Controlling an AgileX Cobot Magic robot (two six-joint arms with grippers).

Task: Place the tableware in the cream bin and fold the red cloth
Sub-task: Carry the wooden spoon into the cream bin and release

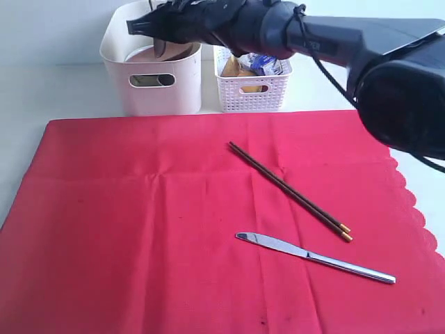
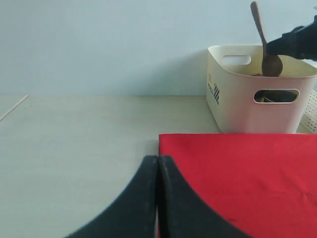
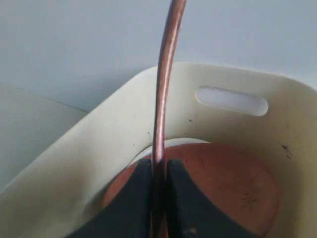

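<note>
Right gripper (image 3: pixel 158 171) pinches the wooden spoon (image 3: pixel 165 74) by its handle, jaws nearly together on it, right over the cream bin (image 3: pixel 237 74) with the brown plate (image 3: pixel 228 183) inside. Best to dip lower before letting go, so the spoon lands inside, not on the rim. Left gripper (image 2: pixel 157 166) is pressed together and empty high above the table, while chopsticks (image 1: pixel 288 189) and table knife (image 1: pixel 314 258) lie on the cloth.

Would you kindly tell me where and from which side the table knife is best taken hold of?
Probably by the handle of the table knife, the half nearer the scalloped edge, from straight above with fingers across its narrow width: it lies flat on the red cloth.
</note>
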